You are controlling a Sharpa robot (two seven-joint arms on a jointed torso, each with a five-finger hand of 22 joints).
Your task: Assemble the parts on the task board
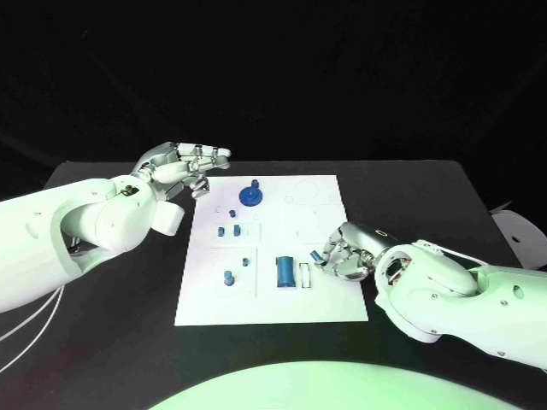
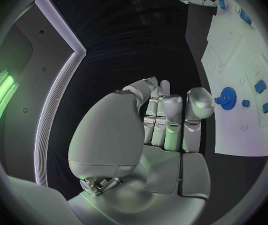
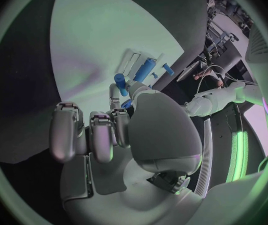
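**A:** Which step is in hand?

**B:** A pick-and-carry, I'd judge. The right hand [image 1: 348,254] sits at the task board's [image 1: 324,301] right edge, fingers curled, and the right wrist view shows a small blue part [image 3: 121,83] at its fingertips. It looks pinched there, though the thumb hides the contact, so I can't be sure.

**A:** And the other one?

**B:** The left hand [image 1: 185,166] hovers off the board's far left corner, fingers loosely curled in, grasping nothing.

**A:** Where are the rest of the pieces?

**B:** The blue gear [image 1: 251,198] stands near the far edge. The long blue cylinder [image 1: 285,269] lies toward the near edge, just beside the right hand, with an empty slot [image 1: 303,274] alongside it. Small blue pegs [image 1: 229,277] are scattered along the left side.

**A:** Next move?

**B:** Probably aligning the pinched part over its seat and lowering it straight, without nudging the cylinder.
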